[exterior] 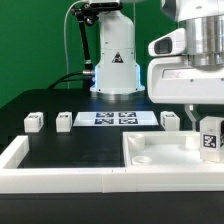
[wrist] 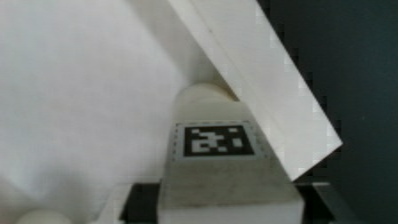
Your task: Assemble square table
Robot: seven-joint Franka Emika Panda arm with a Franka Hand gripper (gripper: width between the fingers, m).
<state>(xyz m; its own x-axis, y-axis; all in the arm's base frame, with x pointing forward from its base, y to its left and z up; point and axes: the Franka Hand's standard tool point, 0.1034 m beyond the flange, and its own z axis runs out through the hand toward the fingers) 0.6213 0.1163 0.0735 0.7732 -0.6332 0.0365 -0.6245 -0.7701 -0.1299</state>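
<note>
Rail (exterior: pixel 60 182) edges black table (exterior: pixel 75 148); jaws hold leg (exterior: pixel 208 137).

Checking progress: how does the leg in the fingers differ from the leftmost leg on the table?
The held leg is gripped by the fingers, upright at the slab's edge; the leftmost leg lies free on the black table. The held leg shows its tag clearly; the leftmost leg's isn't readable. Both are small, white.

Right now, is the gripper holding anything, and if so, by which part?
Yes: the gripper holds one tagged white leg by its upper end, a finger on each side, by the square slab.
</note>
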